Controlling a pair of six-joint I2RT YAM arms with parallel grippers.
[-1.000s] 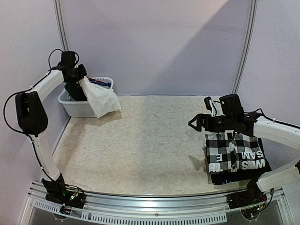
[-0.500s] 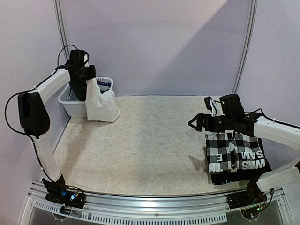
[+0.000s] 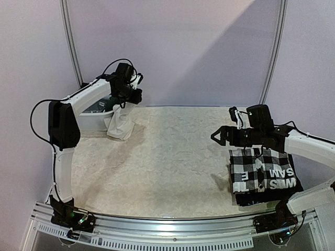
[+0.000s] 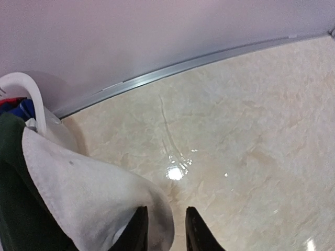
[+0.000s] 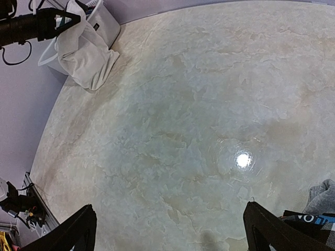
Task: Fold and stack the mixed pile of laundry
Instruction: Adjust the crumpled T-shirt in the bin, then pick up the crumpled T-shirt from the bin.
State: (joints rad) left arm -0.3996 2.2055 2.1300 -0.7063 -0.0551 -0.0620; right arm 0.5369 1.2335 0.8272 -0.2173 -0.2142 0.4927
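My left gripper (image 3: pixel 127 101) is opening on a white cloth (image 3: pixel 120 123) that hangs from it, its lower end resting on the table just right of the white basket (image 3: pixel 93 118). In the left wrist view the cloth (image 4: pixel 89 193) bulges between my fingers (image 4: pixel 139 230), with a dark green part (image 4: pixel 13 204) beside it. My right gripper (image 3: pixel 215 137) is open and empty above the table, left of a folded stack: a black-and-white checkered shirt (image 3: pixel 254 166) on a black piece with white letters (image 3: pixel 285 182). In the right wrist view the jaws (image 5: pixel 168 212) stand wide apart over bare table.
The basket rim (image 4: pixel 29 86) shows blue and red garments (image 4: pixel 18 107) inside. The back wall rail (image 4: pixel 172 70) runs close behind the left gripper. A grey garment edge (image 5: pixel 322 191) lies at the stack. The cloth (image 5: pixel 86 55) and basket (image 5: pixel 107 23) show far off in the right wrist view.
My left gripper has swung right, away from over the basket, carrying the white cloth; the cloth now hangs lower and narrower beside the basket. The right arm has not moved.
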